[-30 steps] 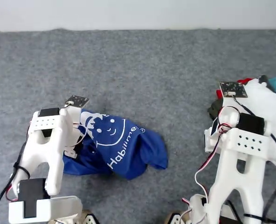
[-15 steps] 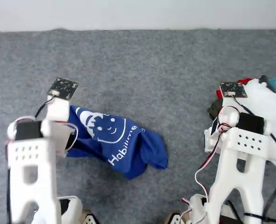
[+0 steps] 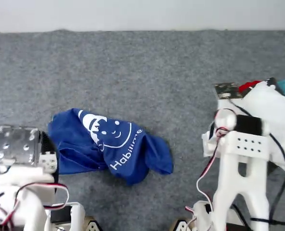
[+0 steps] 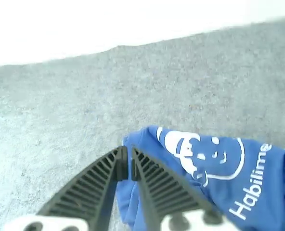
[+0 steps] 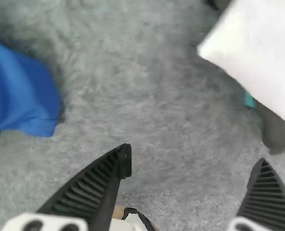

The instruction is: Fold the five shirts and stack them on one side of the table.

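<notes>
Blue shirt (image 3: 111, 149) lying crumpled on the grey tabletop (image 3: 157, 72), near your left arm.
Your left jaws are pressed together and hold nothing, high above the shirt's edge. Your right jaws gape wide over bare tabletop, beside a pile of other shirts (image 3: 277, 108).

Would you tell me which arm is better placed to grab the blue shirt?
Left, likely: the left gripper, shut, is high above the blue shirt's edge; the right gripper, open, hangs over bare mat.
</notes>
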Controlling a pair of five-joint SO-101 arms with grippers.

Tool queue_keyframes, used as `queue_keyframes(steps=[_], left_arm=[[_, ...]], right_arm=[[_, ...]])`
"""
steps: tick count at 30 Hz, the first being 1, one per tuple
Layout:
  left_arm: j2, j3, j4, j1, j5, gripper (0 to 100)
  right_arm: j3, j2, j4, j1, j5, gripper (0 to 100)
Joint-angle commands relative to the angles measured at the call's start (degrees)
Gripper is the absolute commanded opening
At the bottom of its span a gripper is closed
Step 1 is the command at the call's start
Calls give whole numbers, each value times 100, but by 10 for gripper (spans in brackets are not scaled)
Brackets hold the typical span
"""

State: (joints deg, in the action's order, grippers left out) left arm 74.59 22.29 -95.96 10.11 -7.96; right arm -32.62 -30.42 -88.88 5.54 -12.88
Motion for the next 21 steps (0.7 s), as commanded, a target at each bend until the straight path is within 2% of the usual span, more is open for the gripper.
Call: queue_keyframes(steps=[1, 4, 9, 12, 15, 17, 21], left_arm=[[-26, -75, -35, 26, 105, 13], [-299, 479, -35, 26, 97, 14], [-941, 1560, 237, 26, -158, 17], [-1582, 2352, 782, 264, -774, 68], [-2453, 2914, 1451, 932, -985, 160], [-3059, 2870, 1600, 1222, -1011, 193], [-4070, 2352, 1600, 1336, -1073, 192]], right_arm=[[-220, -40, 40, -549, -26, 376], [-536, -40, 48, -1332, -290, 376], [-580, -40, 277, -2360, -44, 376], [-589, -40, 286, -2510, -53, 376], [-589, -40, 251, -2492, -53, 376], [-598, -40, 242, -2492, -53, 376], [-598, -40, 233, -2492, -53, 376]])
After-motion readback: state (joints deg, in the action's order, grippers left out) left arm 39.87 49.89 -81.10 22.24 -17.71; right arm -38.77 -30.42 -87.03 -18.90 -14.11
